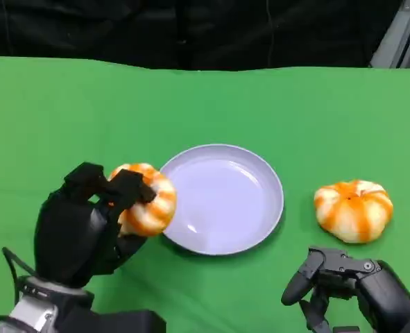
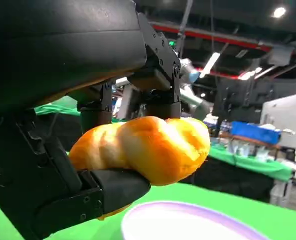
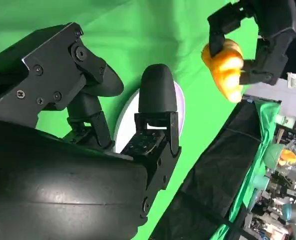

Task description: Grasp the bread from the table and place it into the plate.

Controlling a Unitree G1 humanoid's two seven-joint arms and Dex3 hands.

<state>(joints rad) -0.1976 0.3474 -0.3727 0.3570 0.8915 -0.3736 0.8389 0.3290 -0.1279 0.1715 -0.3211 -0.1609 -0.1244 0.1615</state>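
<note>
Bread [image 1: 148, 199] gripped in left hand [image 1: 87, 222], lifted beside plate [image 1: 222, 198] rim — ready to carry over; right hand [image 1: 350, 281] apparently empty, fingers apart.

A green tablecloth [image 1: 66, 111] covers the table; black drapes [image 1: 121, 28] hang behind its far edge.

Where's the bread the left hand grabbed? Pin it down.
In the head view the held bread sits in the left hand, lifted just beside the plate's left rim.
</note>
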